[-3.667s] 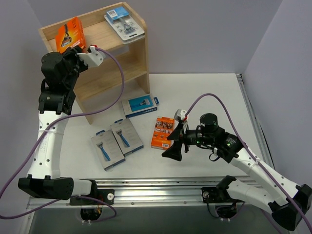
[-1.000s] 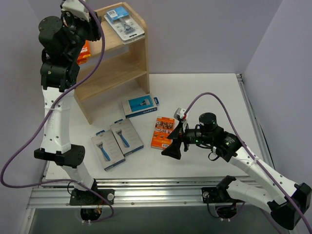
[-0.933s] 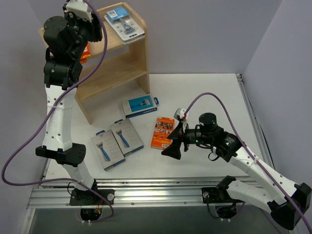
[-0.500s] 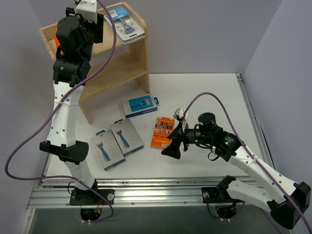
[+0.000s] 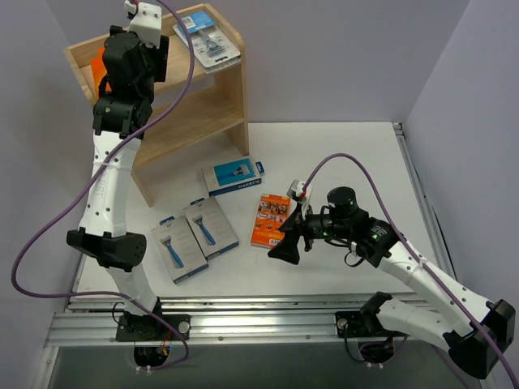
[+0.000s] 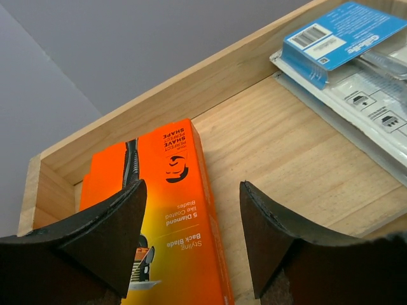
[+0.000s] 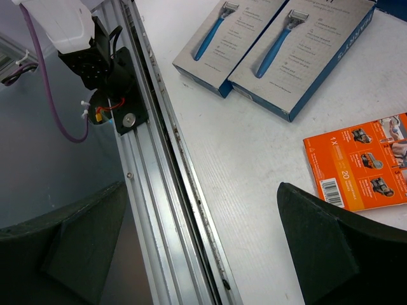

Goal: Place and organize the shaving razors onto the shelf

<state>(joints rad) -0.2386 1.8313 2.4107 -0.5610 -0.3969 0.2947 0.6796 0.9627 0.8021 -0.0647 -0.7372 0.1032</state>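
Plain grey wall (image 5: 324, 57) is seen behind the white table (image 5: 349, 154), and the shelf (image 5: 203, 121) is found at 11 o'clock on it. Over the top tier the left gripper (image 6: 192, 190) is held with its jaws apart, and nothing is grasped between them. Just below it, toward 7 o'clock in the wrist view, the orange pack (image 6: 162, 165) is laid flat on the wood; no finger is seen to touch it.

It is judged that this pack is put at the left end so that bare wood is left free between it and the blister pack (image 6: 356, 70), which is laid at 2 o'clock, at the other end of the tier. The open jaws above it suggest that the pack is already given over to the shelf.

The long axis of the orange pack is directed nearly from 12 to 6 o'clock in the wrist view, roughly across the tier. Its print is read upside down there, so the top of the print is turned toward 6 o'clock.

Farther out, the right gripper (image 5: 285, 250) is held well above the table, jaws wide and empty. A second orange pack (image 5: 270, 220) is found just at its 11 o'clock, probably the next one to be taken. Two grey-and-blue boxes (image 5: 178, 250) are laid side by side at 9 o'clock, and a third box (image 5: 233, 175) at 11 o'clock, nearer the shelf.
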